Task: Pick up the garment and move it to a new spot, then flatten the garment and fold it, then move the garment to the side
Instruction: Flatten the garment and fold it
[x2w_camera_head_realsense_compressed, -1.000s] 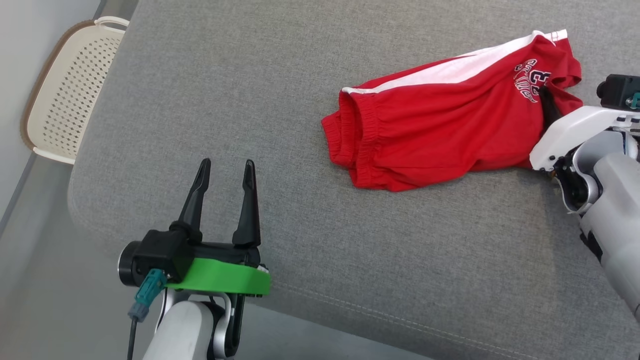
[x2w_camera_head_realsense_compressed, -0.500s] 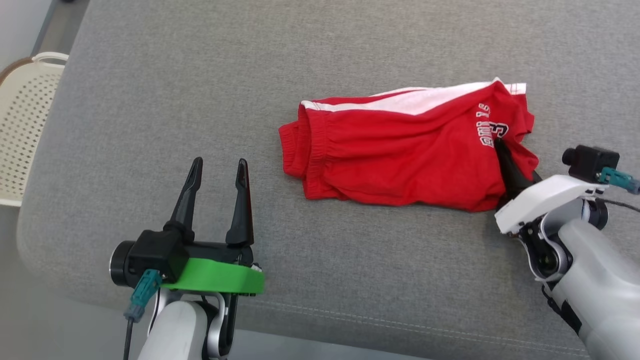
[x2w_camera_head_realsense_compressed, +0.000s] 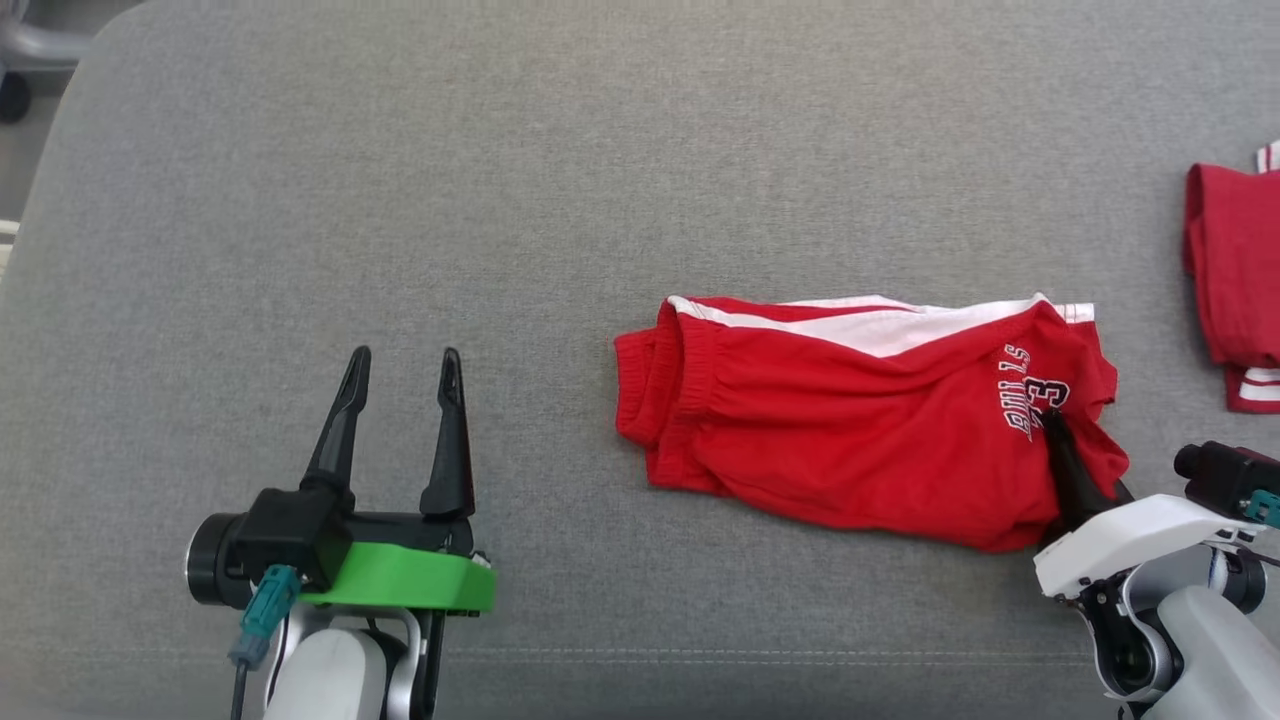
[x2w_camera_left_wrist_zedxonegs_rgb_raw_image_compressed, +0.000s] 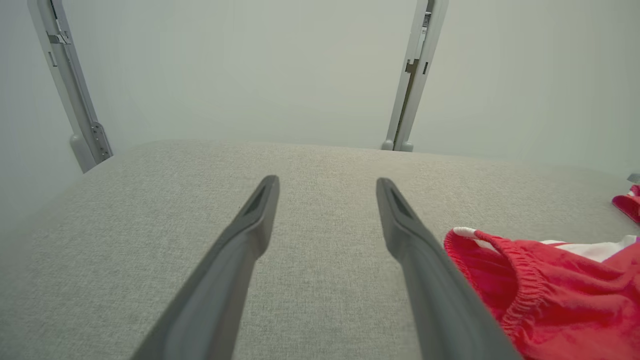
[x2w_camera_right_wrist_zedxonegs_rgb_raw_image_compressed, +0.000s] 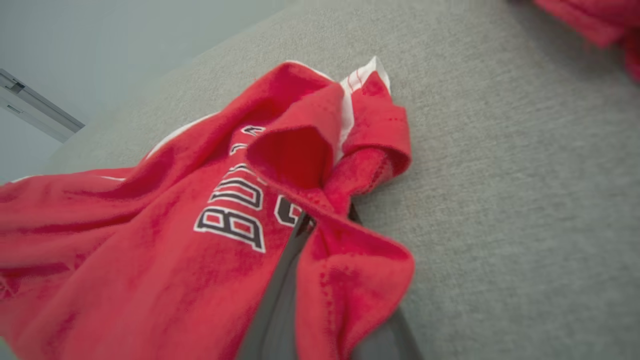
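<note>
Head view, shorts (x2w_camera_head_realsense_compressed: 850, 450): lying left-right, waistband left.
Open room: grey surface (x2w_camera_head_realsense_compressed: 450, 200) leftward.
Right pincer (x2w_camera_head_realsense_compressed: 1052, 425): clamped on shorts.
Left pincer (x2w_camera_head_realsense_compressed: 405, 355): apart.

grey fabric surface (x2w_camera_head_realsense_compressed: 500, 150) with two garments
red shorts (x2w_camera_head_realsense_compressed: 850, 450) lie right of middle; a second red garment (x2w_camera_head_realsense_compressed: 1235, 270) lies apart at the right edge

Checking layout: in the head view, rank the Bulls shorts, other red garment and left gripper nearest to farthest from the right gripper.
1. Bulls shorts: held by the right gripper.
2. Other red garment: right edge.
3. Left gripper: lower left.
</note>
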